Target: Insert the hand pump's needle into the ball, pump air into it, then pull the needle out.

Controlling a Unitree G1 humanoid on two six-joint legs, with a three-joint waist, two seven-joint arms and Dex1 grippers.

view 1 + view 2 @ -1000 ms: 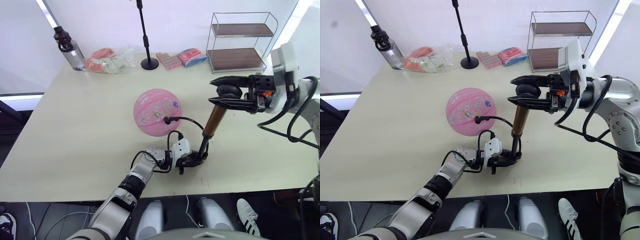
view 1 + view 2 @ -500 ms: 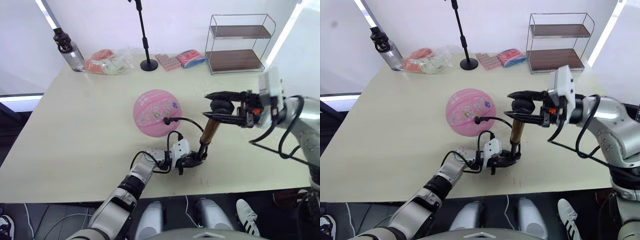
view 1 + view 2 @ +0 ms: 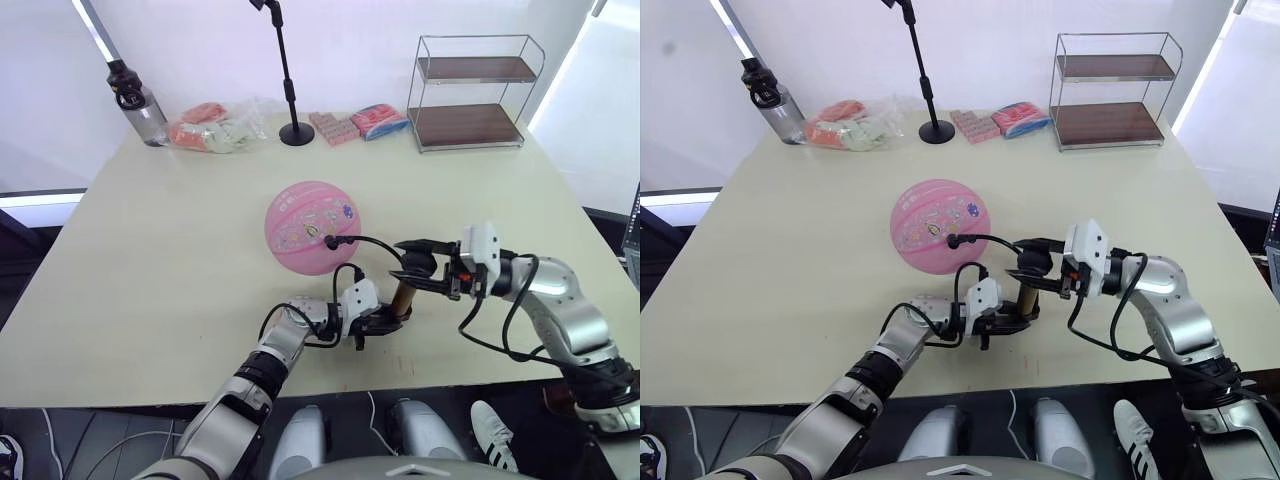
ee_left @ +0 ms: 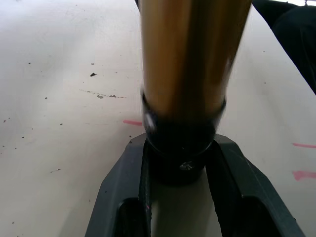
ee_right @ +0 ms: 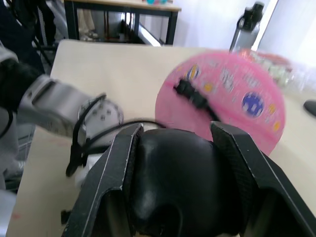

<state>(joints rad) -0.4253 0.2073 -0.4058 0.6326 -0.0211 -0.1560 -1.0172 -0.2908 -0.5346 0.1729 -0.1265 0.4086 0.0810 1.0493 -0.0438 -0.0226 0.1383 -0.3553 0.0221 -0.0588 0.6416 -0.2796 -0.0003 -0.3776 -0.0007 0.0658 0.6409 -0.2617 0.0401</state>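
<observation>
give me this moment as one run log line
phase: pumping | left gripper: shut on hand pump base | right gripper: shut on handle, pushed low | needle: in ball

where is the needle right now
In the left eye view the needle sits plugged into the pink ball mid-table, on the face toward the right gripper.

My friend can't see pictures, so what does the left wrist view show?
The left gripper is shut on the black bottom cap of the gold hand pump, which stands upright on a pale table with small pink marks.
</observation>
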